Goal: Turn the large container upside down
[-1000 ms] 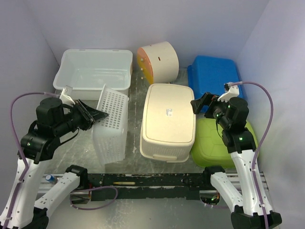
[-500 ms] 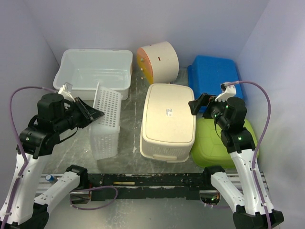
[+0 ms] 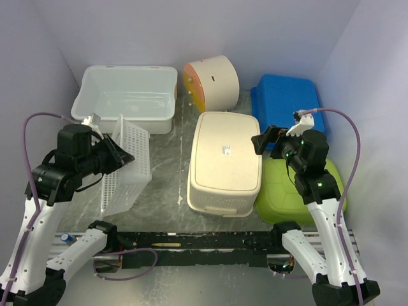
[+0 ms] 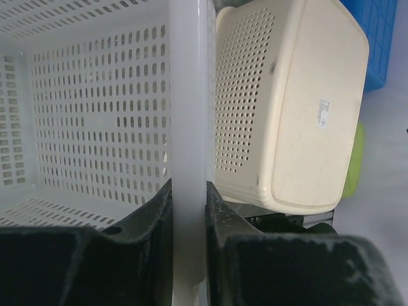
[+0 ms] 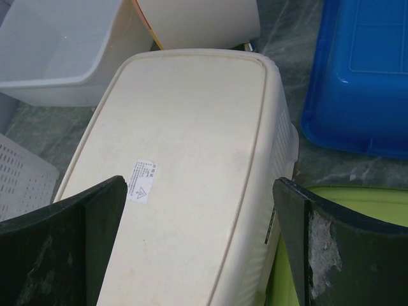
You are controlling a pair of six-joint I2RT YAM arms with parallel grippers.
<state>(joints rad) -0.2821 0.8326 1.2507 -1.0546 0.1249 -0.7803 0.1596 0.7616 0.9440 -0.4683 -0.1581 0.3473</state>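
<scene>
My left gripper (image 3: 120, 155) is shut on the rim of a white perforated basket (image 3: 127, 164) and holds it tipped on its side, left of centre. In the left wrist view the jaws (image 4: 189, 210) pinch the basket's thick white rim, and the basket's inside (image 4: 95, 115) fills the left of the frame. A cream perforated container (image 3: 226, 159) stands upside down in the middle, with a small label on its bottom; it also shows in the right wrist view (image 5: 185, 153). My right gripper (image 3: 262, 140) is open and empty over its right edge, jaws wide apart (image 5: 199, 185).
A clear tub (image 3: 127, 95) stands upright at the back left. A round cream and orange container (image 3: 213, 81) lies at the back centre. A blue bin (image 3: 287, 102) lies upside down at the back right. A green container (image 3: 293, 188) lies under the right arm.
My left gripper has swung the white basket leftward and tilted it further, so its perforated face now looks narrower. The right gripper has shifted slightly left.
</scene>
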